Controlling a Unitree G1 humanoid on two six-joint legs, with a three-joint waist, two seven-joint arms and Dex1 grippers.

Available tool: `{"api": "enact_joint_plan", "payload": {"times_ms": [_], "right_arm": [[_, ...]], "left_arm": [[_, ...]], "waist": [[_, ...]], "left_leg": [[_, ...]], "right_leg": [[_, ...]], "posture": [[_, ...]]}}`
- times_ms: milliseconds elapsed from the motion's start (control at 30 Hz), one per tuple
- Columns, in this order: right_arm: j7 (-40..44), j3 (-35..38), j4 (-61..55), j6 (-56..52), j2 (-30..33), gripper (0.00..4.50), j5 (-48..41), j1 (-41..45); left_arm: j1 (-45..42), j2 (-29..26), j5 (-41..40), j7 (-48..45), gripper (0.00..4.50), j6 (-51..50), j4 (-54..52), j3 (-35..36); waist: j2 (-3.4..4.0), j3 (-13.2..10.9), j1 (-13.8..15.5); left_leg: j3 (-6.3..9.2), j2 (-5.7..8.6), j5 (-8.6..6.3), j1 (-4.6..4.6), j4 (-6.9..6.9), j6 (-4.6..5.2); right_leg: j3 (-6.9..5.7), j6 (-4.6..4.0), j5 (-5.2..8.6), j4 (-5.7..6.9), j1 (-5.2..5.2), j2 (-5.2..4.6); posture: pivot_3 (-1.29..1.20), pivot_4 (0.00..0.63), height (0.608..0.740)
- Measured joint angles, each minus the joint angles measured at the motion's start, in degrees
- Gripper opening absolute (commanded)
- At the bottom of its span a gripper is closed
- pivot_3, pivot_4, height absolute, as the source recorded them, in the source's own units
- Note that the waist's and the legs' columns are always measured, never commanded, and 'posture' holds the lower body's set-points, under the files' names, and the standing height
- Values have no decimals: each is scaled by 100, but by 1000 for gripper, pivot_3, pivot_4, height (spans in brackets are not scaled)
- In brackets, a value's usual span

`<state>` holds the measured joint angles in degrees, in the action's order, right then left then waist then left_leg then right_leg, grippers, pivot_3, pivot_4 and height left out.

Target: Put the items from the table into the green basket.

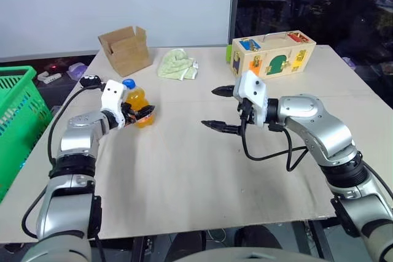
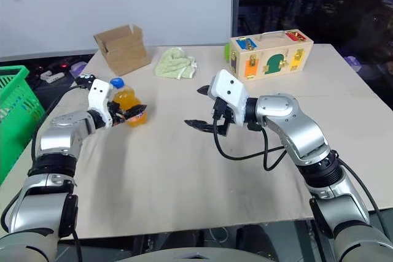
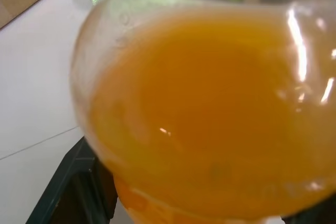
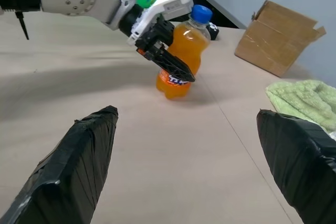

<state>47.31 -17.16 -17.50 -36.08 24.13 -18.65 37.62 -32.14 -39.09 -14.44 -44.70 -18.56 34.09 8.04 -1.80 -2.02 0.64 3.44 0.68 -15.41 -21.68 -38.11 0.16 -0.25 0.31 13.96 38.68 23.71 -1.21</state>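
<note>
A small orange-drink bottle (image 1: pixel 136 97) with a blue cap stands, slightly tilted, on the left part of the beige table (image 1: pixel 184 176). My left gripper (image 1: pixel 141 113) is shut on the bottle's lower half, one black finger (image 4: pixel 176 66) across its front and the other behind it. In the left wrist view the bottle (image 3: pixel 210 114) sits right at the camera. Over the middle of the table my right gripper (image 1: pixel 210 108) hangs open, its fingers wide apart and nothing between them, pointing toward the bottle. The green basket (image 1: pixel 18 108) stands past the table's left edge.
An open cardboard box (image 1: pixel 126 49) sits at the back left, a crumpled pale green cloth (image 1: pixel 177 64) beside it. A wooden box with coloured latches (image 1: pixel 273 53) stands at the back right. Small objects (image 1: pixel 49 78) lie on a surface beyond the basket.
</note>
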Motion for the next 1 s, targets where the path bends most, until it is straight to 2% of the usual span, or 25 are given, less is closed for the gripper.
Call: {"api": "enact_joint_plan", "payload": {"times_ms": [133, 267, 367, 600, 733, 767, 833, 867, 1000], "right_arm": [[-25, 13, 66, 72, -243, 4500, -27, 51], [-34, -43, 312, 289, -845, 4500, -61, 379], [95, -129, 568, 493, -1131, 4500, -71, 491], [491, -305, 1115, 899, -1523, 4500, -85, 750], [741, -378, 1369, 1090, -1755, 4500, -103, 870], [743, -379, 1373, 1093, -1758, 4500, -104, 870], [801, -429, 1437, 1135, -1802, 4500, -107, 896], [927, -453, 1568, 1185, -1977, 4500, -173, 961], [1102, -467, 1813, 1305, -2149, 4500, -208, 1075]], "left_arm": [[435, 4, -634, 122, 3030, -552, -926, 671], [555, -335, -1227, 985, 3030, -1188, -2021, 2027], [735, -776, -1479, 1534, 3030, -1499, -2634, 3111], [1878, -891, -1769, 1904, 3030, -2215, -3422, 4358], [2671, -781, -2041, 2074, 3030, -2662, -4275, 5292], [2679, -777, -2047, 2076, 3030, -2668, -4290, 5314], [2802, -737, -2170, 2123, 3030, -2771, -4542, 5624], [3275, -582, -2325, 2130, 3030, -3019, -5012, 6121], [3692, -583, -2424, 2176, 3030, -3240, -5170, 6644]], "waist": [[-6, -4, -60], [-10, -4, -140], [-6, -6, -77], [-7, -8, 492], [-31, -6, 842], [-30, -6, 872], [-30, -6, 1196], [-32, -5, 1377], [-34, -4, 1710]], "left_leg": [[3, -13, -2, -7, -10, 2], [7, -27, -3, 0, -2, 0], [6, -23, -3, 8, 13, -1], [15, -13, -3, 8, 14, -4], [25, -17, -5, 7, 14, -7], [24, -17, -5, 7, 14, -8], [42, -17, -12, -1, 15, -26], [41, -20, -14, -1, 28, -30], [45, -26, -16, -2, 48, -34]], "right_leg": [[-1, 0, 0, 5, 4, -1], [0, 0, 0, 14, 12, 13], [6, -1, 1, 10, 12, 11], [-1, -1, 1, 6, 10, 10], [-12, -2, 1, -18, 1, 8], [-12, -2, 1, -21, 1, 8], [-34, -2, 3, -40, -2, 7], [-32, -5, 0, -61, -2, 11], [-43, -5, 2, -78, 1, 19]], "posture": [[95, 0, 740], [184, 0, 740], [267, 0, 740], [413, 0, 740], [495, 0, 740], [541, 0, 740], [563, 0, 740], [563, 0, 740], [563, 0, 740]]}}
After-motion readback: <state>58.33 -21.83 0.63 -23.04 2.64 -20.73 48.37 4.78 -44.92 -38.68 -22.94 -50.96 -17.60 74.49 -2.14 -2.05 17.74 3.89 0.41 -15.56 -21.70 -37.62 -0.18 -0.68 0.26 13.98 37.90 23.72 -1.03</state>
